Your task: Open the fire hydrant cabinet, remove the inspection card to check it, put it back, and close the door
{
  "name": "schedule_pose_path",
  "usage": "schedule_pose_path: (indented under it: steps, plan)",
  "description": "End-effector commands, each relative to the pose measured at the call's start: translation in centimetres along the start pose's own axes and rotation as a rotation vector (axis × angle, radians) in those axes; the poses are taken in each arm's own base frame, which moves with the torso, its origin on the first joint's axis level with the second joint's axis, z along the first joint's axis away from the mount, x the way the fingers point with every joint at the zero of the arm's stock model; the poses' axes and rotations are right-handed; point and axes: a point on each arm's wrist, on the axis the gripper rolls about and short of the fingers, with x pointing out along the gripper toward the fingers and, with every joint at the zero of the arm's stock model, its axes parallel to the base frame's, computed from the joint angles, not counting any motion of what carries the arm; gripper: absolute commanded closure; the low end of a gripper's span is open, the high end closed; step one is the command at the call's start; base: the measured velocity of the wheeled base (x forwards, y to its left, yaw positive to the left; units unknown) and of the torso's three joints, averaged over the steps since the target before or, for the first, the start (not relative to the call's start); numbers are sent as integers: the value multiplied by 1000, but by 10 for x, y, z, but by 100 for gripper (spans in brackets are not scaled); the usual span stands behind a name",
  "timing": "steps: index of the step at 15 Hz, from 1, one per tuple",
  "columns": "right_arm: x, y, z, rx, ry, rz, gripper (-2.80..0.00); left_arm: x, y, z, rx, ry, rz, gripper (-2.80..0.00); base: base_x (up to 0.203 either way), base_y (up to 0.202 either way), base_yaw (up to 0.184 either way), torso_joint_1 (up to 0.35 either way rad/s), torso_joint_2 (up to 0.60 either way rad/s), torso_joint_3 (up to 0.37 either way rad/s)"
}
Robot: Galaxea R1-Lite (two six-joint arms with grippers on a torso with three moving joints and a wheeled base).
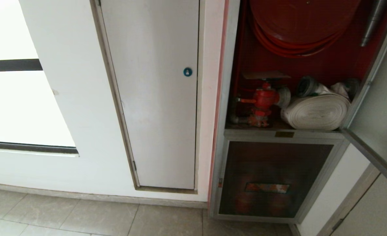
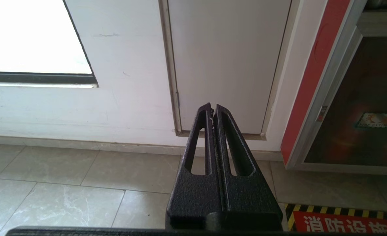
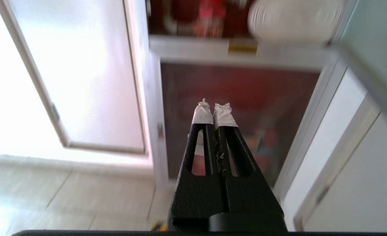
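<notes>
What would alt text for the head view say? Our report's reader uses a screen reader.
The fire hydrant cabinet stands open, its door swung out to the right, showing a red hose reel, red valve and white rolled hose. A white panel is to its left.

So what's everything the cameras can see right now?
fire hydrant cabinet: one, silver frame, red inside, right of the white panel
door: one, silver-framed, swung open at the cabinet's right
hose reel: one, red, top of the cabinet
valve: one, red, on the cabinet shelf
rolled hose: one, white, beside the valve
lower glass panel: one, dark with an orange label, under the shelf
white panel: one, with a small blue round lock, left of the cabinet
window: one, bright, far left
floor: grey tiles
left gripper: black, shut, empty, facing the white panel
right gripper: black, white-taped tips, shut, empty, facing the lower glass panel
</notes>
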Motion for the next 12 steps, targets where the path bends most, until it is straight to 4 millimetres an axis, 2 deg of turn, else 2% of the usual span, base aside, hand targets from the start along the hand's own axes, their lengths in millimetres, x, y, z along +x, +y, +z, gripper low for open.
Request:
schedule_pose_path:
  steps: [1, 12]
  plan:
    - [0, 0, -5, 2, 38, 2, 0, 0, 0, 0, 0, 1, 0, 0, 0, 0, 0, 0, 0, 0]
    - [0, 0, -7, 31, 52, 2, 0, 0, 0, 0, 0, 0, 0, 0, 0, 0, 0, 0, 0, 0]
